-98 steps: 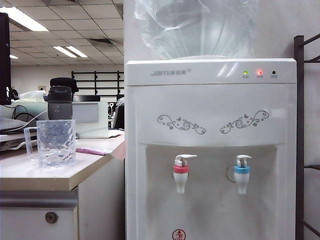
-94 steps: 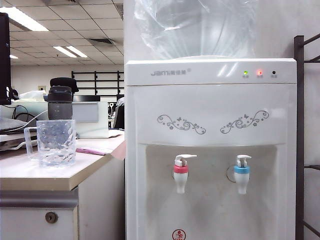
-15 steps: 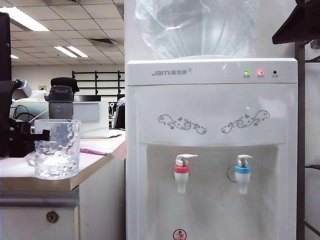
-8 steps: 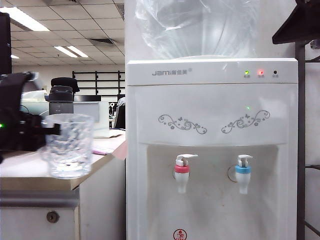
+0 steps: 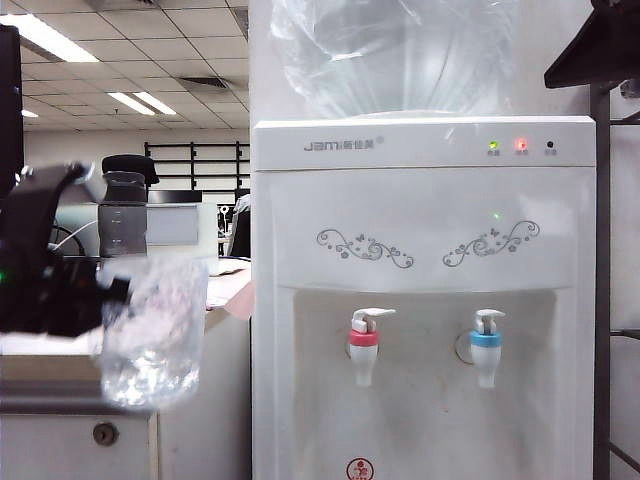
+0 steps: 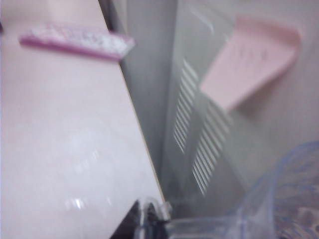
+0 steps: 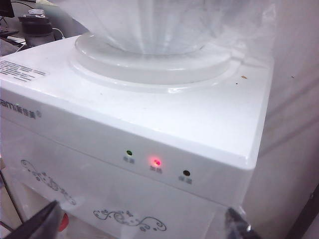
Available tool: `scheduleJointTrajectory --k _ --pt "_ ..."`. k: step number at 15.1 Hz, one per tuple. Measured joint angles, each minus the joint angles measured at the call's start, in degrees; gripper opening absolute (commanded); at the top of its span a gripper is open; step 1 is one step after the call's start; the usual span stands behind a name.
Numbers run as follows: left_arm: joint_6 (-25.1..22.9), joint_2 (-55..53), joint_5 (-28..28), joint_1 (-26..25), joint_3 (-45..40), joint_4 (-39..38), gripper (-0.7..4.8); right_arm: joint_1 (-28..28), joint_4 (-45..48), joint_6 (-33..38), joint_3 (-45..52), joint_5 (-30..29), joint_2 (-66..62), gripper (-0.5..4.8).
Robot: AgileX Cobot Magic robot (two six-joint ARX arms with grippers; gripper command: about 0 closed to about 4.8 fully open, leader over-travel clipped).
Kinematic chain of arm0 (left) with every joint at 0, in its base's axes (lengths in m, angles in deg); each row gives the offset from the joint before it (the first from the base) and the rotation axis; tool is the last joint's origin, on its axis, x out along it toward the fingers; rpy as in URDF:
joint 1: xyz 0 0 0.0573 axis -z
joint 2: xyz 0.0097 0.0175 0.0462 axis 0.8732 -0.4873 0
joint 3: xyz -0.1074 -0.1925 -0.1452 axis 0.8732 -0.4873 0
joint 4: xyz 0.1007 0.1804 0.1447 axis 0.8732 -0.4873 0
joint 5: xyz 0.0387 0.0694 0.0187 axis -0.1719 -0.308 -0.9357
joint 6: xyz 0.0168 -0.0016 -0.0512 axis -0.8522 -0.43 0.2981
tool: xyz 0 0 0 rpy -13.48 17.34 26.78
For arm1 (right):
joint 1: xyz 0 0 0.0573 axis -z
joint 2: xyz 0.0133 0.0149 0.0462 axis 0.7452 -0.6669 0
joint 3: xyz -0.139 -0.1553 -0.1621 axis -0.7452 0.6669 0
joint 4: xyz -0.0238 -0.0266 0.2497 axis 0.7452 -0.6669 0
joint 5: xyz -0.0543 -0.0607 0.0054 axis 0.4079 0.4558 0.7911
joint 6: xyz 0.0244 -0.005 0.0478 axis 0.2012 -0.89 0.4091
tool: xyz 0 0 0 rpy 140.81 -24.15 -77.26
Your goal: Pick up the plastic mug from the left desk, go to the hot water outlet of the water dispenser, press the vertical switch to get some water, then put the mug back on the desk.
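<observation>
- Left pincer [image 5: 100, 292] is clamping the mug [image 5: 152, 330] by its handle and holding it in the air in front of the surface's [image 5: 40, 345] front edge, upright, its image smeared by motion.
- Seen from the left wrist, the mug's clear rim [image 6: 279, 199] is sitting just beside the dark fingertip [image 6: 144, 226], with the surface [image 6: 65, 149] and the dispenser's vented side [image 6: 199, 134] beyond.
- Right pincer [image 7: 139, 224] is standing wide apart and holding nothing, hanging high over the dispenser's [image 5: 420, 200] top near the indicator lights; in the exterior view only a dark part of that arm is showing at the upper right corner.
- Hot tap [image 5: 363, 347], the one with the pink-red collar, is lying to the right of the mug and a little lower than its rim, well apart from it.
- I judge the left arm is the one to carry the mug rightward and under that nozzle, keeping it upright.
- Its lever [image 5: 372, 316] is standing untouched; the right pincer is hanging well above it and looks to be the free one for pressing.
</observation>
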Motion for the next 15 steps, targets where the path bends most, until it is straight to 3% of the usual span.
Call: scheduleJointTrajectory --k 3,10,15 --pt "0.0 0.0 -0.4 1.0 -0.6 -0.7 -0.06 0.0 0.0 0.0 0.0 0.0 0.0 4.27" --pt "0.0 -0.1 -0.4 13.7 -0.3 -0.5 -0.06 0.0 0.0 0.0 0.0 0.0 0.0 4.27" --pt "0.0 -3.3 -0.5 19.4 3.8 -0.5 -0.06 0.0 0.0 0.0 0.0 0.0 0.0 4.27"
